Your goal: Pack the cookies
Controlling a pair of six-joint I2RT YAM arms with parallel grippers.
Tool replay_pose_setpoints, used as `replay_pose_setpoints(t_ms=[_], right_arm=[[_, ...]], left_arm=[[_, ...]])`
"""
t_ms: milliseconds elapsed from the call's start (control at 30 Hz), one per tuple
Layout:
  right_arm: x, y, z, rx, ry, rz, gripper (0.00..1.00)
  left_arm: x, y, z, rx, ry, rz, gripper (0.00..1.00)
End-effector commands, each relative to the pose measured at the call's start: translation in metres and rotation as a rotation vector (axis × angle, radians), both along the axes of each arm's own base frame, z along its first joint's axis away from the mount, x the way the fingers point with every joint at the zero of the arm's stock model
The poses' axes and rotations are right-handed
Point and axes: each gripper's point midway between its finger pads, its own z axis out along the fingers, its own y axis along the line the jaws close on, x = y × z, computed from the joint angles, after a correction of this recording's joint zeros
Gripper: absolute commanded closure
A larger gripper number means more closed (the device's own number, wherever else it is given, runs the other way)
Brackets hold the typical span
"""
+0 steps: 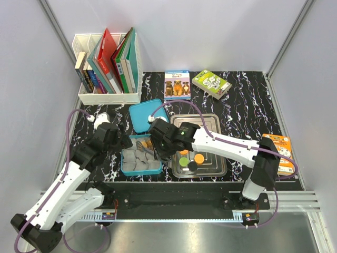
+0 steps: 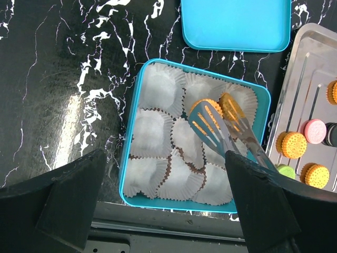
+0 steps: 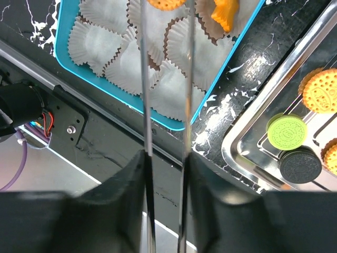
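Note:
A teal box (image 1: 124, 167) lined with grey paper cups (image 2: 150, 126) sits left of a steel tray (image 1: 218, 169). My right gripper (image 3: 164, 200) holds metal tongs (image 3: 145, 79), whose tips reach over the box's far right corner. One orange cookie (image 3: 166, 4) sits between the tips, and a second orange cookie (image 3: 226, 13) lies tilted in a cup beside them. Orange (image 2: 293, 145), pink (image 2: 315, 130), green (image 3: 287, 132) and black (image 3: 300, 165) cookies lie on the tray. My left gripper (image 2: 168, 211) is open and empty by the box's far left corner.
The teal lid (image 1: 147, 116) lies behind the box. A white file holder with books (image 1: 108, 68) stands at the back left. Two small boxes (image 1: 177, 84) (image 1: 211, 84) lie at the back. An orange packet (image 1: 279, 153) lies at the right edge.

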Motion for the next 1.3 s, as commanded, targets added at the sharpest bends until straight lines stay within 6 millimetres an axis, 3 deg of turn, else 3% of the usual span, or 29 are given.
replay_pose_setpoints(t_ms=[0, 67, 167, 400, 533, 700, 833, 967, 1267], right_arm=[[0.011, 0.015, 0.026, 0.07, -0.072, 0.001, 0.53], [0.014, 0.013, 0.03, 0.068, -0.09, -0.011, 0.43], [0.015, 0.009, 0.035, 0.074, -0.107, -0.019, 0.36], [0.015, -0.003, 0.056, 0.103, -0.141, -0.049, 0.44], [0.011, -0.015, 0.067, 0.115, -0.15, -0.058, 0.43], [-0.017, -0.029, 0.041, 0.031, -0.114, 0.059, 0.32], [-0.032, -0.036, 0.016, -0.063, -0.152, 0.169, 0.13], [-0.028, -0.034, 0.003, -0.082, -0.198, 0.237, 0.11], [-0.014, -0.006, -0.017, -0.096, -0.257, 0.332, 0.12]], left_arm=[[0.005, 0.001, 0.006, -0.01, -0.041, 0.012, 0.01], [0.005, 0.001, 0.006, -0.009, -0.038, 0.011, 0.01], [0.005, 0.001, 0.005, -0.009, -0.035, 0.013, 0.01], [0.006, 0.0, 0.006, -0.013, -0.035, 0.012, 0.01], [0.007, -0.002, 0.007, -0.018, -0.038, 0.009, 0.01], [0.008, -0.004, 0.005, -0.019, -0.029, 0.003, 0.01], [0.008, -0.005, 0.0, -0.018, -0.023, -0.005, 0.01], [0.008, -0.008, -0.001, -0.032, -0.017, -0.012, 0.01], [0.005, -0.009, -0.001, -0.042, -0.021, -0.019, 0.01]])
